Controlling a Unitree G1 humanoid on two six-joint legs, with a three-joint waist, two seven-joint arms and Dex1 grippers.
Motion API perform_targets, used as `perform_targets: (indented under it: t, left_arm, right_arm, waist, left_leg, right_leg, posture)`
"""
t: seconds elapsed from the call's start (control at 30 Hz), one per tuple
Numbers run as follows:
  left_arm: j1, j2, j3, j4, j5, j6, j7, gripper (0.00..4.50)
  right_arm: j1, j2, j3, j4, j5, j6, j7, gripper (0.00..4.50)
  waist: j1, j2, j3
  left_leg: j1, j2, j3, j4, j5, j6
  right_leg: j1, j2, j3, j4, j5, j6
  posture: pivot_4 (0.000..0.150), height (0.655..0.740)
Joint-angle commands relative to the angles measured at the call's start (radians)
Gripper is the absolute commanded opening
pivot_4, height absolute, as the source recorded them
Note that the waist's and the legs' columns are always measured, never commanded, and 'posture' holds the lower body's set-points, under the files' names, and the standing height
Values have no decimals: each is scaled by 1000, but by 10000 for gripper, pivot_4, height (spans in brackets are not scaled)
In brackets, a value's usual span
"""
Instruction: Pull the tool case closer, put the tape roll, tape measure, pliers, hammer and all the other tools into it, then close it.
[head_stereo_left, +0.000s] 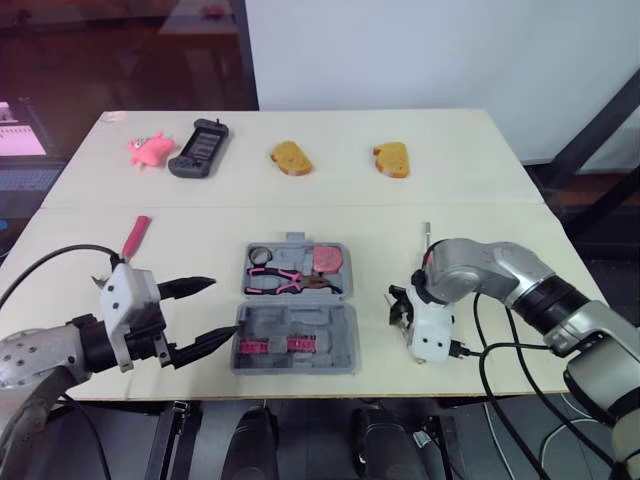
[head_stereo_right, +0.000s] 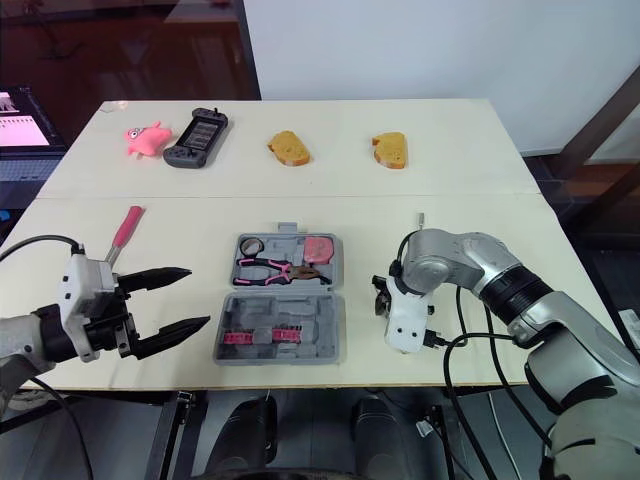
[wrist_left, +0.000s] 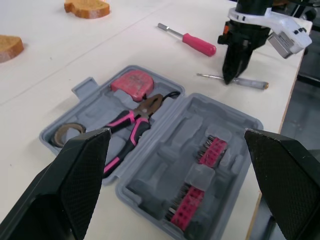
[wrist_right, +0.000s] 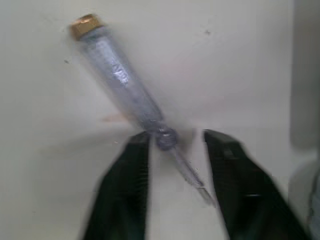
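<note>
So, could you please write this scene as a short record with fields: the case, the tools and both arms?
Case: open, at the table's front
Inside: tape roll, pliers, tape measure
Outside: pink-handled tool left of case; red screwdriver and clear screwdriver to its right
Left gripper: open, left of case
Right gripper: closing, fingers either side of clear screwdriver's shaft
Far side: toy pig, game controller, two bread slices
</note>
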Motion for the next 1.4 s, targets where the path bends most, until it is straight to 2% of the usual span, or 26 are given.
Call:
perform_targets:
  t: [0.03, 0.27, 0.47, 0.7, 0.87, 0.93, 1.4]
  left_arm:
    - [-5, 10, 14, -5, -12, -1, -4, 45000]
    - [-19, 14, 2, 7, -6, -4, -7, 45000]
    - [-41, 17, -20, 25, 5, -11, -12, 45000]
    - [-74, 26, -37, 47, 15, -12, -22, 45000]
    - [-82, 28, -40, 56, 21, -12, -33, 45000]
    - [-82, 28, -43, 60, 27, -16, -39, 45000]
    - [-83, 17, -55, 58, 45, -19, -42, 45000]
  right_arm:
    - [-8, 3, -1, 12, -14, -22, 0, 706]
    - [-8, -2, -22, 36, -21, 13, -4, 706]
    - [-9, 5, -74, 48, -23, 177, -10, 706]
    - [67, -5, -123, 32, -25, 326, -28, 706]
    - [112, -39, -149, -30, -30, 314, -36, 26528]
    - [117, -50, -147, -36, -51, 291, -57, 35426]
    - [38, 31, -88, 79, -166, 176, -134, 35426]
  waist:
    - [0, 0, 0]
    - [0, -1, 0]
    - [0, 0, 0]
    - [0, -1, 0]
    - [1, 0, 0]
    - [2, 0, 0]
    - [-6, -5, -3]
  left_leg:
    - [0, 0, 0, 0, 0, 0]
    - [3, 0, 0, 0, 0, 0]
    - [6, 0, 0, 0, 0, 0]
    - [8, 0, 0, 0, 0, 0]
    - [14, 0, 0, -1, 0, 0]
    - [14, 0, 0, -1, 0, 0]
    - [17, 0, 0, -1, 0, 0]
  right_leg:
    - [0, 0, 0, 0, 0, 0]
    - [4, 0, 0, 0, 0, 0]
    - [7, 0, 0, 0, 0, 0]
    - [8, 0, 0, 0, 0, 0]
    - [14, 0, 0, -1, -2, -3]
    - [14, 0, 0, -1, -2, -2]
    - [17, 0, 0, -1, -2, -3]
  posture:
    - [1500, 7207]
    - [1500, 7207]
    - [1500, 7207]
    - [1500, 7207]
    - [1500, 7207]
    - [1500, 7207]
    - [1500, 7207]
